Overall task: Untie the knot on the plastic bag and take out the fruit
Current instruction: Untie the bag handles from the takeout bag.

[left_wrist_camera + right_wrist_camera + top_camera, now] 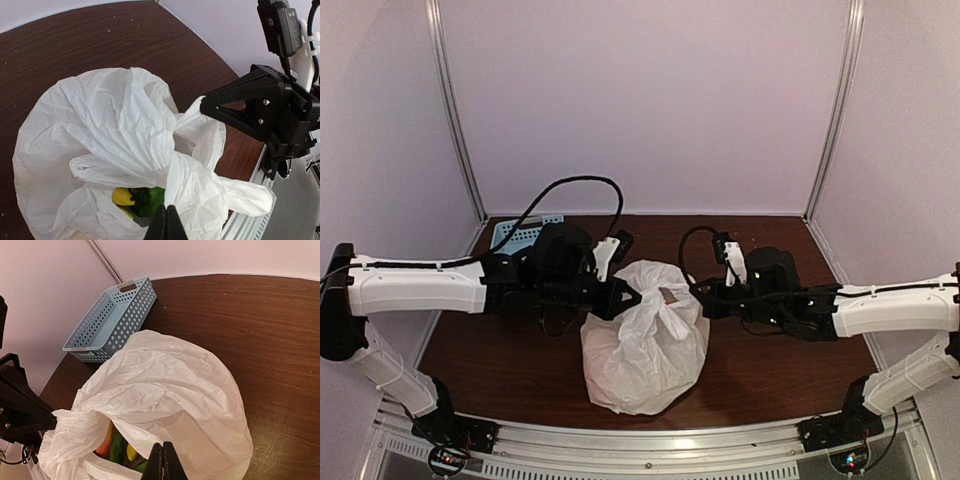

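The white plastic bag (645,345) stands on the table between both arms. My left gripper (632,297) is shut on a fold of its plastic at the top left, and my right gripper (698,292) is shut on the rim at the top right. In the left wrist view the shut fingertips (166,222) pinch the plastic just below the knot (176,159), where the handles bunch loosely. The bag's mouth gapes there and shows fruit: a yellow piece (122,196) and a green one (150,200). The right wrist view shows an orange piece (105,442) and green ones (117,447) inside.
A blue perforated basket (112,320) sits at the table's back left corner (515,236), behind my left arm. The enclosure's pale walls and metal posts stand behind it, and an aluminium rail (650,440) runs along the near edge.
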Action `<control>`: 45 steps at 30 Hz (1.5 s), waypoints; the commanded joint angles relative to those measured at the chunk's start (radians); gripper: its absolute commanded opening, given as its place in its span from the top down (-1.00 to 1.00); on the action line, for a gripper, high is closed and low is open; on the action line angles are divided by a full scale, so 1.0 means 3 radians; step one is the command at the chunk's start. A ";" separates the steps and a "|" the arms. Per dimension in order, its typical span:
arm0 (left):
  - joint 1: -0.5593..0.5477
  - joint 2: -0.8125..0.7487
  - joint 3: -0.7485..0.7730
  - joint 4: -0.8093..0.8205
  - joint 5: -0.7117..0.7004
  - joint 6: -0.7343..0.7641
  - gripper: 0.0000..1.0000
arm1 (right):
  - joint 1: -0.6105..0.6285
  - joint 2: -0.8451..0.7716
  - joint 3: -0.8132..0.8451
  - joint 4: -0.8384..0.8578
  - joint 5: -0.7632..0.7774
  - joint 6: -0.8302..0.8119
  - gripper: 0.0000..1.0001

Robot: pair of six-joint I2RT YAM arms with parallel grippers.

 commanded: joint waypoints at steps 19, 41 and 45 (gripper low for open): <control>0.0282 0.0127 0.0397 0.0320 0.0400 0.0366 1.00 | -0.0282 -0.0105 0.0294 -0.0333 0.0386 0.0049 1.00; 0.0328 -0.0325 -0.0138 0.0427 0.0360 0.0286 1.00 | -0.0480 -0.0113 0.0033 -0.0291 0.0419 0.0365 1.00; 0.0346 -0.0426 -0.0221 0.0457 0.0351 0.0271 1.00 | -0.0513 -0.0129 0.0017 -0.0295 0.0411 0.0380 1.00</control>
